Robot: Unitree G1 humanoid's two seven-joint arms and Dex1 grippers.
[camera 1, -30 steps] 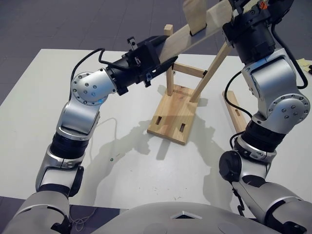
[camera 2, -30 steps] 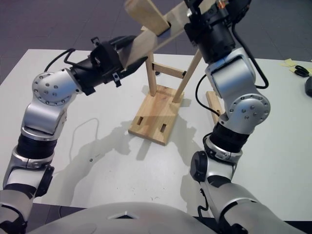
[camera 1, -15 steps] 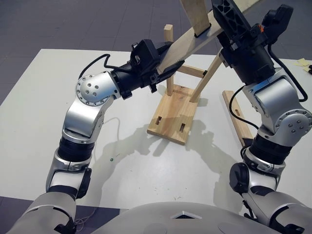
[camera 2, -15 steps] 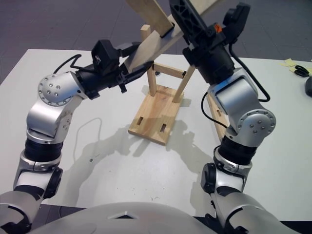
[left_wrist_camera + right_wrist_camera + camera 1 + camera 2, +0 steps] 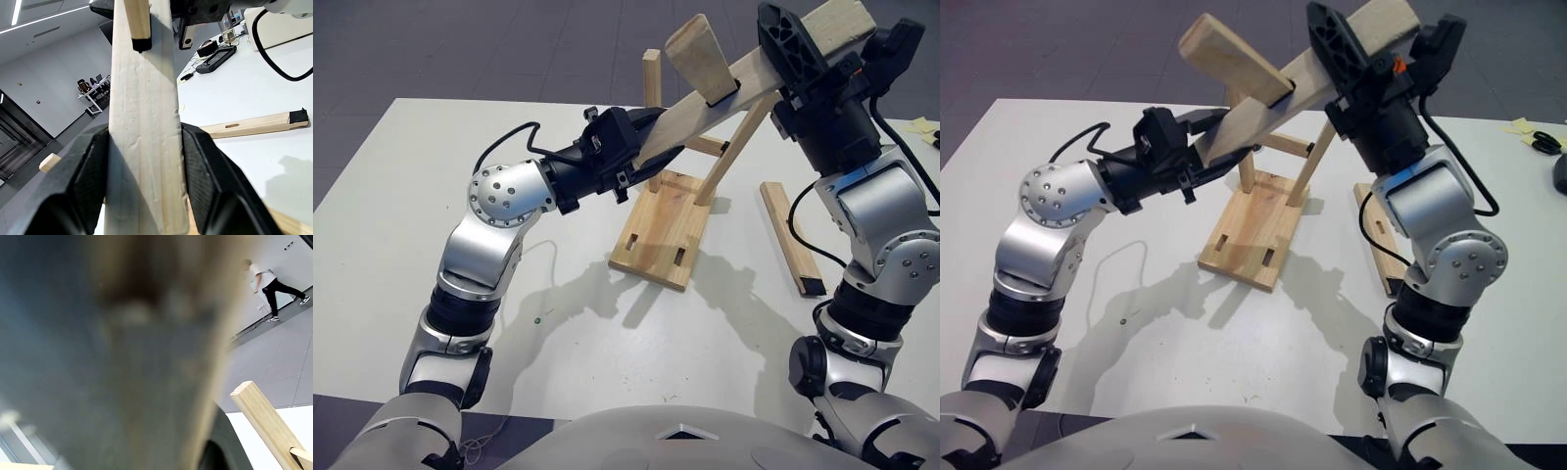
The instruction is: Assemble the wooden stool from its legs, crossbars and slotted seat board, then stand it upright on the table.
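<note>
The slotted seat board (image 5: 656,245) lies flat on the white table (image 5: 401,196). Two legs (image 5: 652,78) stand in it, joined by a crossbar (image 5: 705,145). Above it a long wooden leg (image 5: 705,110) slants through the air, with a short crossbar (image 5: 700,54) stuck in it and pointing up. My left gripper (image 5: 651,147) is shut on the leg's lower end; in the left wrist view its fingers (image 5: 83,181) press both sides of the wood. My right gripper (image 5: 803,59) is shut on the leg's upper end. Another leg (image 5: 791,235) lies loose on the table.
The loose leg (image 5: 254,125) with its slot and black end cap lies right of the seat board. A dark device (image 5: 217,46) and yellow notes (image 5: 922,125) sit at the table's far right. The table's left and near parts are bare.
The held leg has come down and its upper end is now in view. My left gripper moved right toward the seat board. My right arm shifted, uncovering the loose leg on the table.
</note>
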